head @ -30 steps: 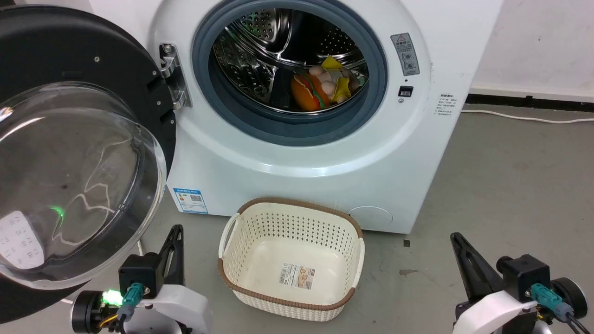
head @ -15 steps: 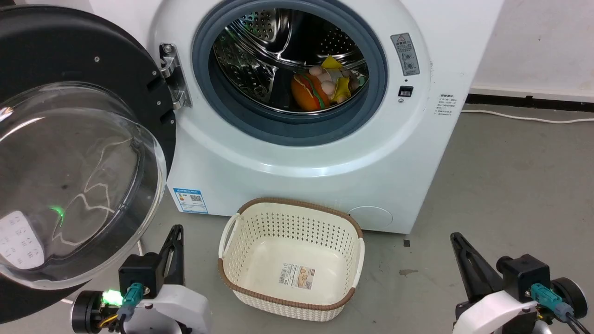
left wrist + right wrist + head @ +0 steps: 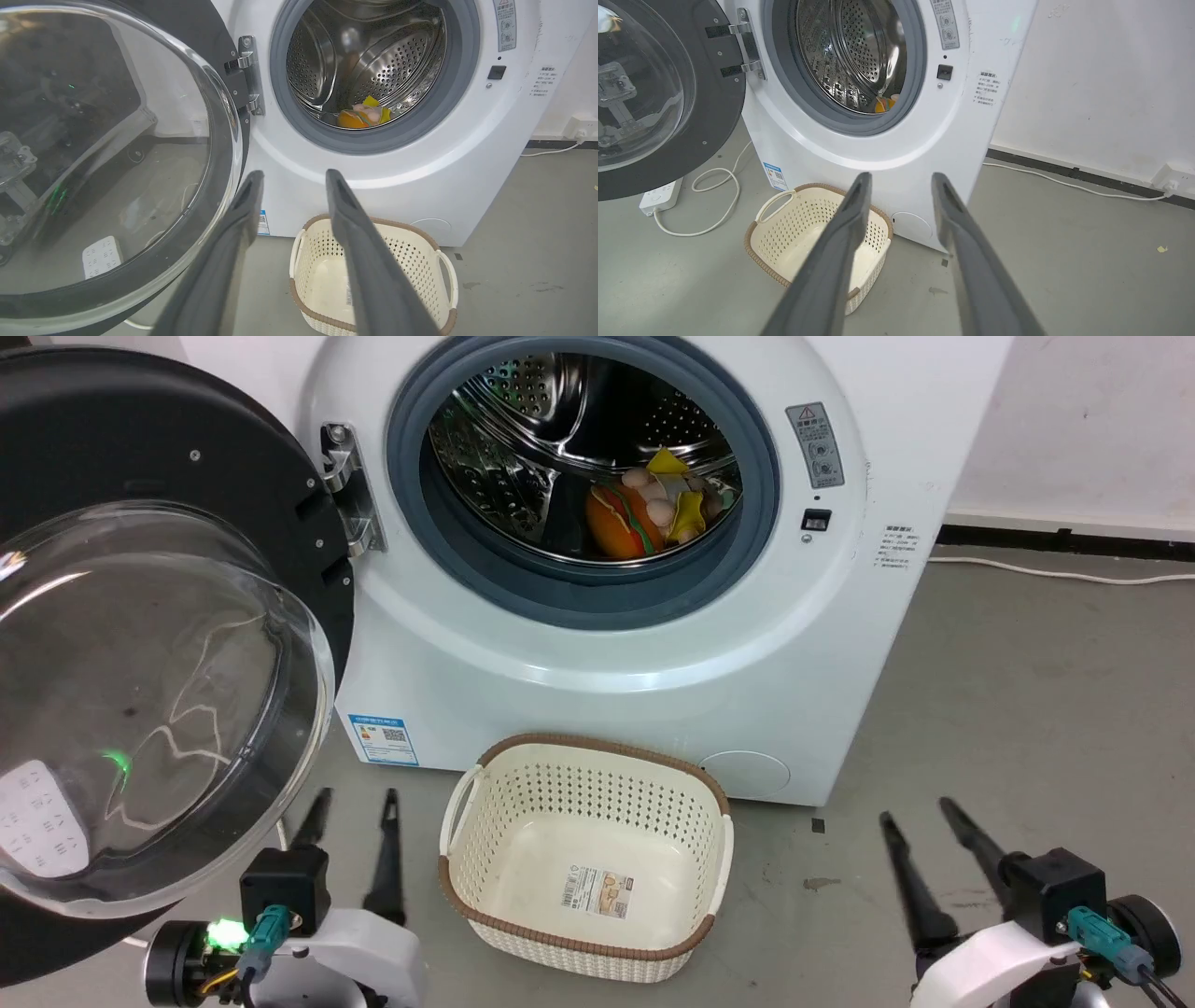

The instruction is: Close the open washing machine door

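Door: the washing machine door (image 3: 159,644) is swung wide open, hanging off the metal hinge (image 3: 350,490) at 9 o'clock of the porthole; black rim and that bulgy glass bowl face out toward the robot
Machine: the washing machine (image 3: 607,681) is the white front-loader at 12 o'clock in the head view; grey gasket (image 3: 597,597) around the mouth, shiny perforated drum (image 3: 523,429) behind it; little blue sticker (image 3: 383,739) low on the front, about 7 o'clock of the porthole
In the drum: an orange burger-looking toy (image 3: 621,523) with some yellow and pale bits, lying around 5 o'clock of the opening
Left hand: left hand (image 3: 357,795) sits at 7 o'clock of the head view, close under the door's lower edge; can't tell for sure if it touches; fingers parted with a clear gap, nothing held
Right hand: right hand (image 3: 915,809) at 5 o'clock, well apart from the machine; fingers spread too, gripping nothing
Basket: cream basket (image 3: 597,744) with a brown rim on the floor (image 3: 1027,709), just in front of the machine at 6 o'clock, between the two hands; label stuck on its bottom
Under the door: white power strip (image 3: 661,196) and a looped cable (image 3: 714,200), at 9 o'clock in the right wrist view
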